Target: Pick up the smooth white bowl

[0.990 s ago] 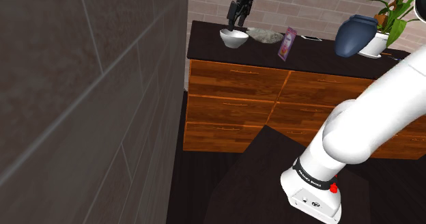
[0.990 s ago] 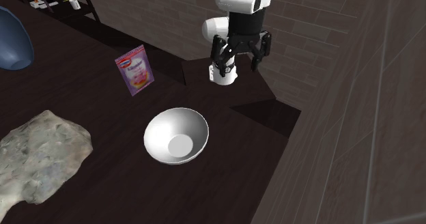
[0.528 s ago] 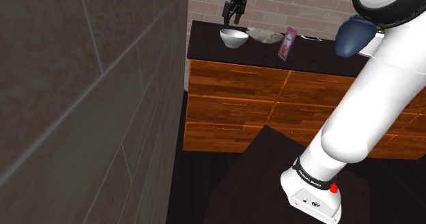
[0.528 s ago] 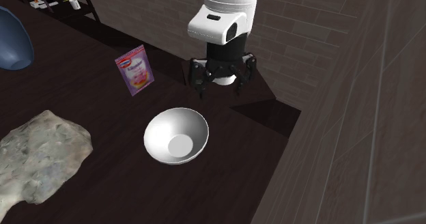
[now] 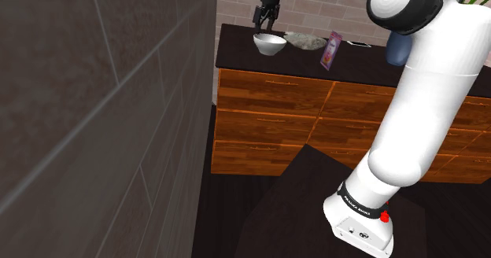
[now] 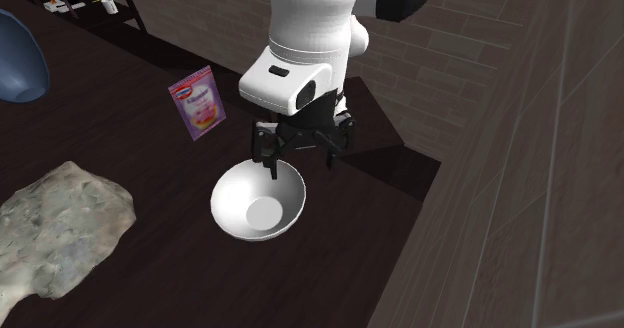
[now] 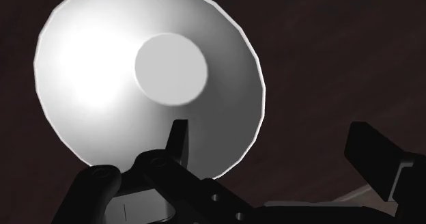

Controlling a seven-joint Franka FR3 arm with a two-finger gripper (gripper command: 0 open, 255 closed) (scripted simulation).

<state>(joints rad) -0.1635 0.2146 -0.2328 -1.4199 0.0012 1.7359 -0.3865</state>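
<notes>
A smooth white bowl (image 5: 269, 44) (image 6: 258, 201) stands upright on the dark top of a wooden dresser (image 5: 275, 91), near its corner. My black gripper (image 5: 265, 22) (image 6: 302, 163) hangs open just above the bowl's rim on the side toward the arm. In the wrist view the bowl (image 7: 150, 72) lies right below the gripper (image 7: 273, 144). One finger (image 7: 179, 137) is over the bowl's inside and the other finger (image 7: 372, 151) is outside the rim over the dark top. Neither finger touches the bowl.
A pink packet (image 6: 198, 104) (image 5: 330, 50) stands behind the bowl. A grey mottled cloth (image 6: 55, 226) lies beside it, and a blue vase (image 6: 20, 56) (image 5: 396, 48) is farther along. The dresser's edge (image 6: 400, 266) and a grey tiled wall (image 5: 102, 115) are close by.
The arm has swung in over the dresser and lowered, bringing the open gripper from well behind the bowl to just above its rim. The bowl has not moved.
</notes>
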